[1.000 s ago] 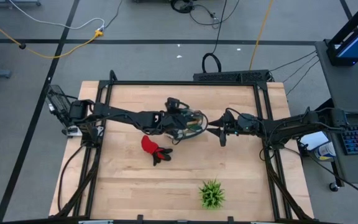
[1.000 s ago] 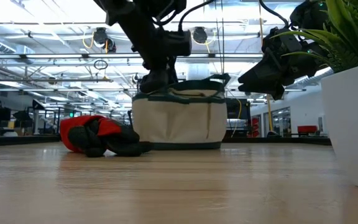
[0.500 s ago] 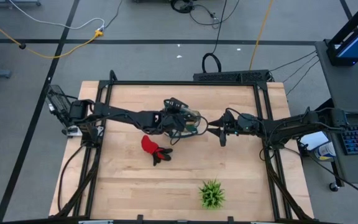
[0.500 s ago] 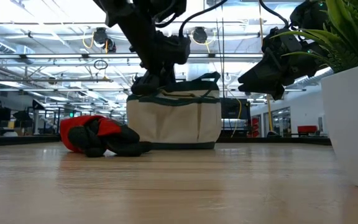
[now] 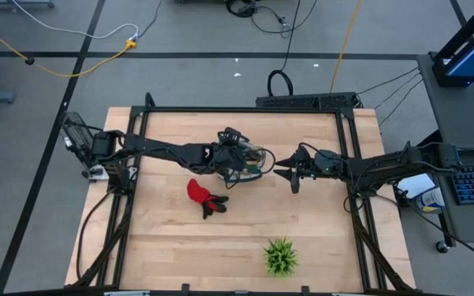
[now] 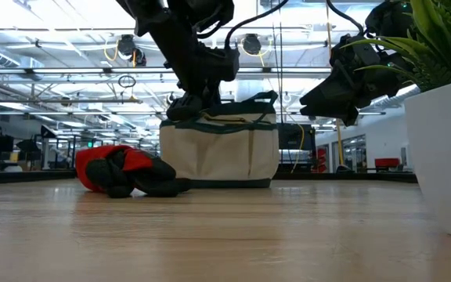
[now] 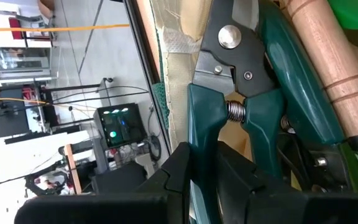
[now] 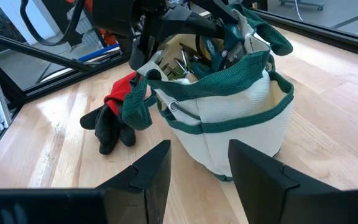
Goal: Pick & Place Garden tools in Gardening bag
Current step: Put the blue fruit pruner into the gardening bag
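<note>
Cream gardening bag (image 6: 219, 153) had slid toward the glove (image 6: 120, 170) since a second earlier, left pincer (image 7: 210, 168) clamping green-handled shears (image 7: 247, 99) inside it, right pincer (image 8: 197, 165) hovering wide alongside.

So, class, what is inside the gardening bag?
Inside the gardening bag: green-handled pruning shears held by the left gripper, and a wooden handle. Anything deeper is hidden.

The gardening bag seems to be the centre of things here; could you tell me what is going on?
The left hand is over the gardening bag, shut on the green-handled pruning shears, which sit inside the bag beside a wooden tool handle. The right hand waits open just beside the bag. The red-and-black glove lies on the table, not yet packed.
</note>
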